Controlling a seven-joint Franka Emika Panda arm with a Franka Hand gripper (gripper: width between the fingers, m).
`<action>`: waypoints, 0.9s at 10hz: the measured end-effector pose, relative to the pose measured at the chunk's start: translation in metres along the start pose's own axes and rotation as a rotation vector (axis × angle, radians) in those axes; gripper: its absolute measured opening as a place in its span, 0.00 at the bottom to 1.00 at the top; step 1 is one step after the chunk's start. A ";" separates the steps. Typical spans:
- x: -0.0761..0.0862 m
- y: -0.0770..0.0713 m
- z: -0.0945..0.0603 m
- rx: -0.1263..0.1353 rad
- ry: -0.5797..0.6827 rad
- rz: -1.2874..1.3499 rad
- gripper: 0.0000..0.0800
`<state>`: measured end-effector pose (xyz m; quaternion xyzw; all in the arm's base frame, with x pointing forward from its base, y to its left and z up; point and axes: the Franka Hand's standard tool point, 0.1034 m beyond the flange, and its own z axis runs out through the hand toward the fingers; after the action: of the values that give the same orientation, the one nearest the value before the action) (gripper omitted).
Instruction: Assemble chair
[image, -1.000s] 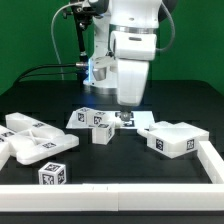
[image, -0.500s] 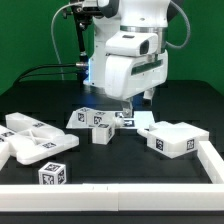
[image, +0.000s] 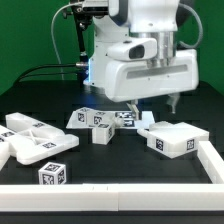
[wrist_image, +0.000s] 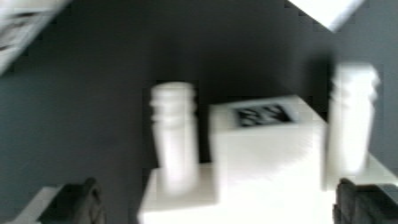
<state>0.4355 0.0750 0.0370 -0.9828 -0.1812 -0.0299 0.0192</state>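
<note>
Loose white chair parts with black-and-white tags lie on the black table. A chunky block (image: 172, 138) sits at the exterior view's right, a small block (image: 101, 133) in the middle, flat pieces (image: 32, 140) at the left and a cube (image: 55, 175) at the front. My gripper (image: 152, 103) hangs open above the table, between the small block and the chunky block, holding nothing. In the wrist view a white part (wrist_image: 267, 135) with a tag and two ridged posts lies ahead of the gripper (wrist_image: 217, 205), and the dark fingertips (wrist_image: 71, 200) stand wide apart on either side of it.
The marker board (image: 80, 117) lies flat behind the small block. A raised white rail runs along the table's front (image: 110, 196) and along the exterior view's right side (image: 214, 160). The arm's white body (image: 135, 40) stands behind, before a green backdrop.
The wrist and gripper have swung toward the exterior view's right, over the gap beside the chunky block. The jaws stayed open and no part moved.
</note>
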 end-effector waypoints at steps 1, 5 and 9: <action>0.000 -0.003 0.002 0.006 0.000 0.006 0.81; -0.004 -0.003 0.013 0.013 0.011 -0.100 0.81; 0.001 -0.017 0.017 0.018 0.011 -0.153 0.67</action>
<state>0.4309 0.0921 0.0204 -0.9656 -0.2562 -0.0351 0.0266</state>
